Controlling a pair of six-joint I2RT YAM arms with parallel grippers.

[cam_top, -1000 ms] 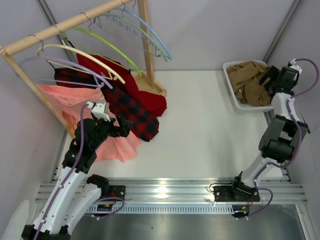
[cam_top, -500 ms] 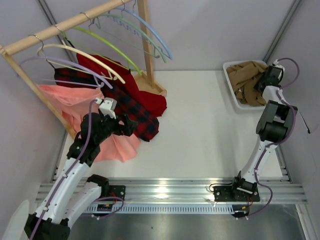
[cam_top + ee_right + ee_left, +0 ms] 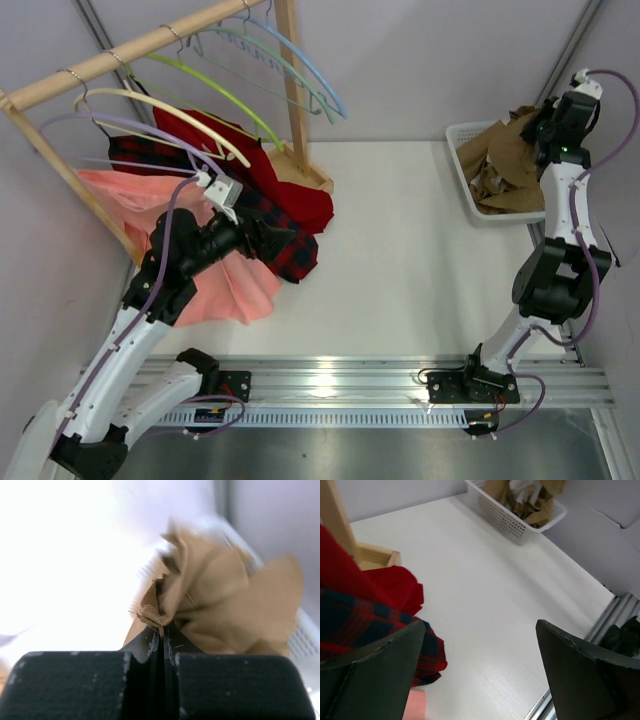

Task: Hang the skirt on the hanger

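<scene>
Skirt [image 3: 215,600] is hanging bunched from the right claw [image 3: 162,632], pinched tight on it, over the basket [image 3: 500,216] at two o'clock; left claw [image 3: 480,630] is gaping wide, empty.

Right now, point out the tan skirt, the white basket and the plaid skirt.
tan skirt [image 3: 225,605]: right wrist view, bunched fabric.
white basket [image 3: 505,520]: left wrist view, perforated side wall.
plaid skirt [image 3: 365,622]: left wrist view, lower fabric.
</scene>
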